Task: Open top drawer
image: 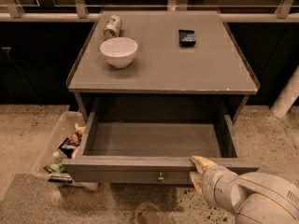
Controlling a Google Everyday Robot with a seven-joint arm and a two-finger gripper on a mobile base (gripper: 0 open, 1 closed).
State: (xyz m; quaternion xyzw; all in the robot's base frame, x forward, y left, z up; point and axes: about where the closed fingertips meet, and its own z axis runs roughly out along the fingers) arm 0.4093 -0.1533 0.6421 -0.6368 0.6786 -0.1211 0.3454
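Note:
The top drawer [154,141] of the grey cabinet stands pulled far out toward me. Its inside is an empty grey box. Its front panel [126,175] carries one small round metal knob [160,176] at the centre. My gripper [198,172] is at the front panel's right part, right of the knob. One yellowish finger [202,162] lies over the panel's top edge and the other [196,183] is against its outer face. The white arm reaches in from the lower right. The lower drawers are hidden under the open one.
On the cabinet top [210,73] stand a white bowl [118,51], a tipped can [112,26] and a small dark packet [187,37]. A clear bin [56,146] of snack items sits on the floor at the cabinet's left. A white post [286,97] stands at right.

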